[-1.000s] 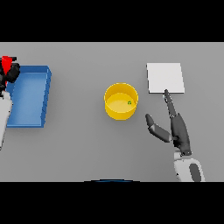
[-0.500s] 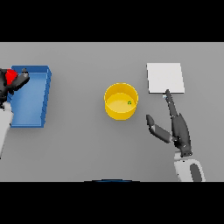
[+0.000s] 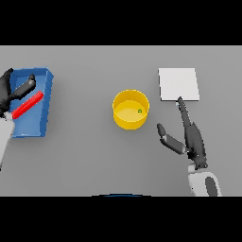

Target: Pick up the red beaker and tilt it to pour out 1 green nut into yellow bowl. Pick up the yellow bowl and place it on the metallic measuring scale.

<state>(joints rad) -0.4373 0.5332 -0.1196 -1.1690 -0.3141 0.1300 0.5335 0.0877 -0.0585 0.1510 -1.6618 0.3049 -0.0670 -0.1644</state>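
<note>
1. With the green nut (image 3: 140,111) already lying inside the yellow bowl (image 3: 130,109), the pour looked done; the bowl sat upright at frame centre on the grey worktop (image 3: 94,156), touched by neither hand.
2. Key relation: the right hand (image 3: 189,139) sat in the lower right of the frame, just right of and below the bowl. Its thumb pointed toward the bowl's lower right rim but stayed clear of it. Its fingers (image 3: 182,108) were straight and spread wide from the thumb, holding nothing, with the tips reaching the lower edge of the metallic measuring scale (image 3: 178,84).
3. The scale lay flat in the upper right, near the bowl but apart from it. My read: the right hand was far nearer to both, so the bowl lift should fall to it.
4. The left hand (image 3: 10,90) was at the far left edge over the blue tray (image 3: 43,78), fingers loose. The red beaker (image 3: 27,105) lay in the tray, long axis diagonal, lower left to upper right. I could not tell whether the hand was touching it.
5. Versus the earlier frames, the beaker had gone from bunched in the left hand to lying flat in the tray. The right hand, bowl and scale were unchanged.
</note>
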